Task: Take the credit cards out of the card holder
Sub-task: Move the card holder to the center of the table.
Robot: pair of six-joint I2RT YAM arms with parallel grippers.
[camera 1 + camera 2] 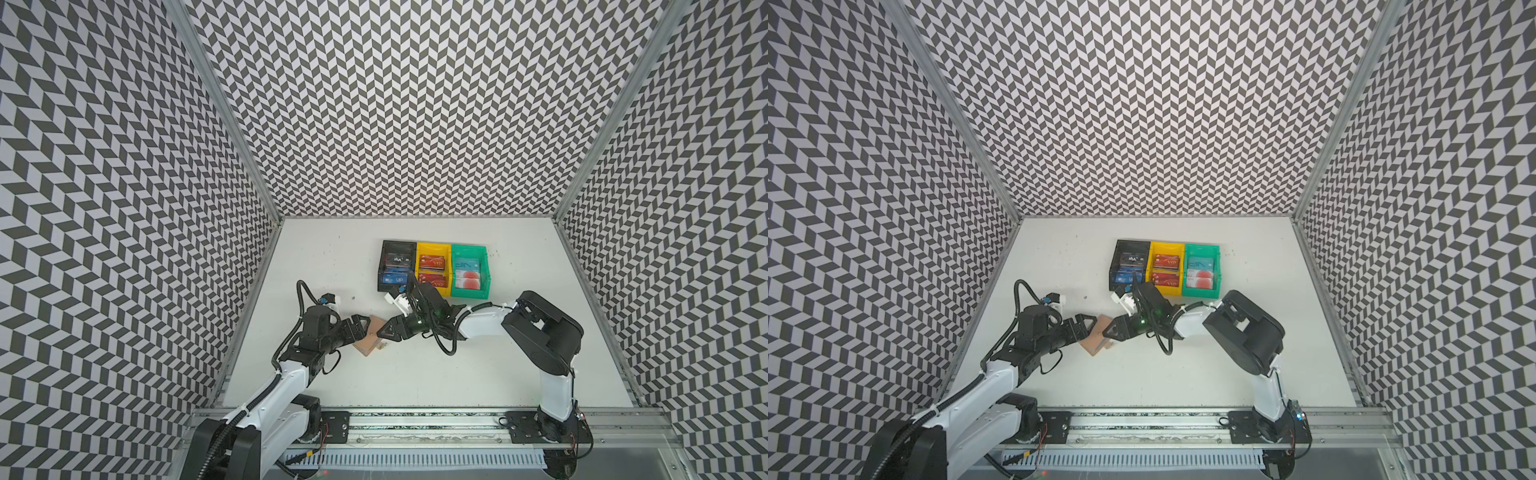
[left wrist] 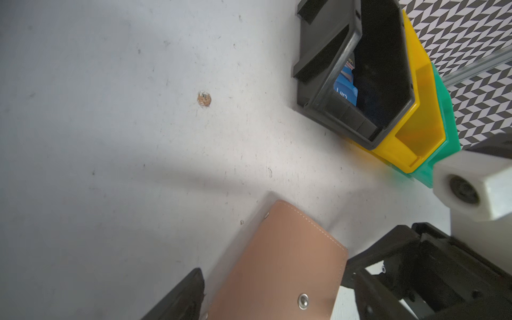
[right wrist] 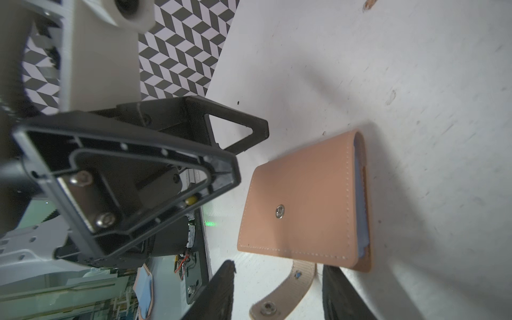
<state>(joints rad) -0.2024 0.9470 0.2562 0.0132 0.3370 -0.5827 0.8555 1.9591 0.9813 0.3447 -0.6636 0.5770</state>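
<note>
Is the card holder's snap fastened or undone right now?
Undone: the card holder lies folded, but its snap tab hangs loose, off the bare stud on the cover.

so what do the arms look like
The left arm and right arm have white shells and bulky black joints, with black ribbed cables looping along them. The fingers are black open triangular frames. White camera blocks sit at the wrists.

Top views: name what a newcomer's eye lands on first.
The tan card holder lies folded on the white table between the left gripper and right gripper. Farther back, a black bin, yellow bin and green bin stand in a row, holding cards. Black-and-white chevron walls surround everything.
</note>
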